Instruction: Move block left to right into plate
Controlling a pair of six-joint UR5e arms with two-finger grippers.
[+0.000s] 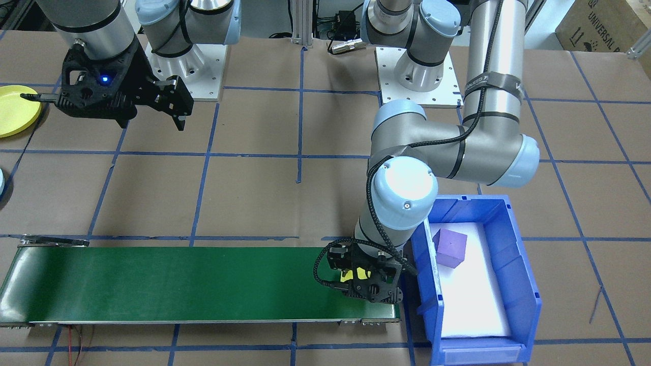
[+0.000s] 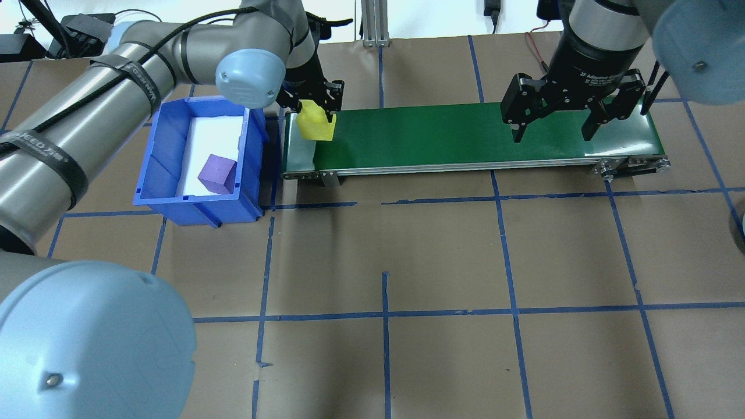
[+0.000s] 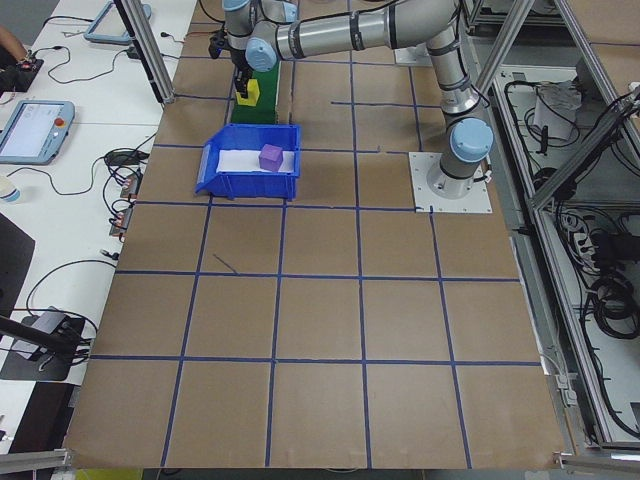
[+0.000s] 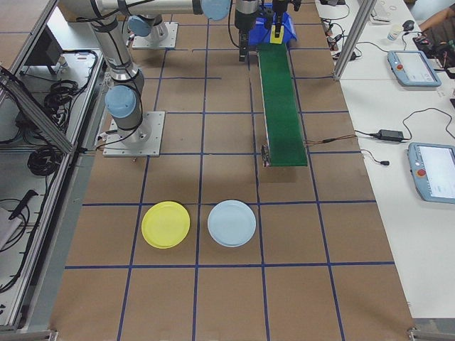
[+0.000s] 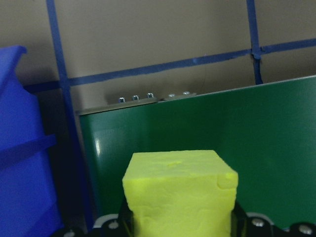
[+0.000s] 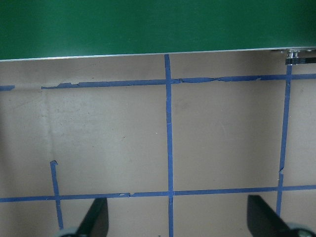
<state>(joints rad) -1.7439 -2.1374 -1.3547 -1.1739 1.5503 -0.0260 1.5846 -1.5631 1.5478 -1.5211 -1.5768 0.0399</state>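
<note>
Holding a yellow block (image 2: 317,122) in its closed fingers, the left gripper (image 2: 314,103) sits right over the end of the green conveyor belt (image 2: 465,134) nearest the blue bin (image 2: 174,198). In the left wrist view the block fills the bottom middle, clamped between the fingers, with belt behind it and the bin's wall at 9 o'clock. Can't tell whether the block actually touches the belt or hangs just above it.

Inside the bin there's a purple block (image 2: 217,173) lying on a white liner, at about 8 o'clock from the yellow one in the overhead view.

The right gripper (image 2: 554,125) hangs above the table beside the belt with its fingers spread wide and nothing between them; its wrist camera just shows brown paper, blue tape lines and the belt edge at 12 o'clock.

The yellow plate (image 4: 166,224) is well away from all this, out on the table past the belt's far end, with a light blue plate (image 4: 232,223) just beside it at 3 o'clock in the right side view.
</note>
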